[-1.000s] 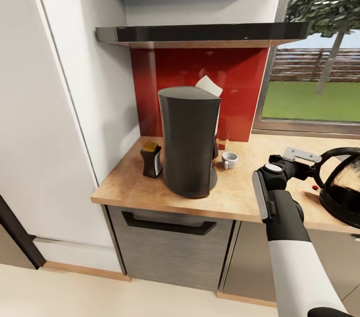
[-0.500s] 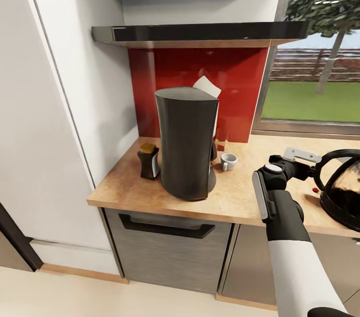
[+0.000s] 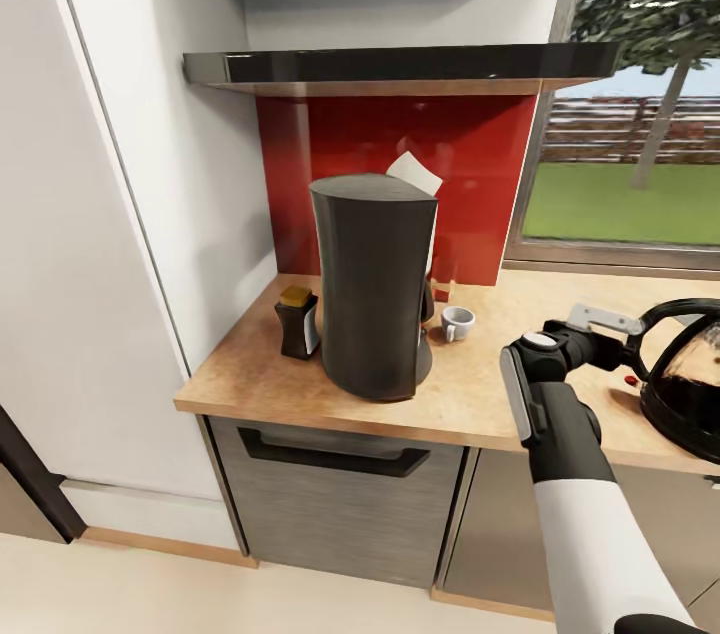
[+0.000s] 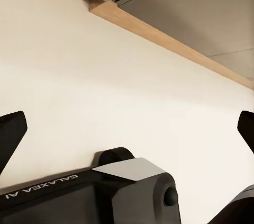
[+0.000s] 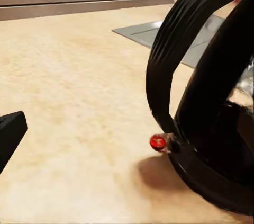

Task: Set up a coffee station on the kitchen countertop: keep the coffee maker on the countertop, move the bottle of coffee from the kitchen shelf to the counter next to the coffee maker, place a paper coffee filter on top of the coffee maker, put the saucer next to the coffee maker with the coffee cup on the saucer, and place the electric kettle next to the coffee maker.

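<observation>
Coffee maker (image 3: 375, 284) on the countertop (image 3: 470, 394), filter (image 3: 416, 172) at its top; bottle (image 3: 298, 321) beside it on one side, cup (image 3: 458, 322) on the other. Right gripper (image 3: 628, 334), jaw state indiscernible, near the kettle (image 3: 688, 379) handle. Left gripper (image 4: 127, 128) spread wide above the floor (image 4: 106, 86).

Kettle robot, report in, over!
Right end effector open beside electric kettle handle, not gripping. Left end effector open, empty. Nothing between. Over.

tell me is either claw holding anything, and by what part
Nothing is held. The right claw is open beside the kettle's handle, not around it; the left claw is open over bare floor.
</observation>
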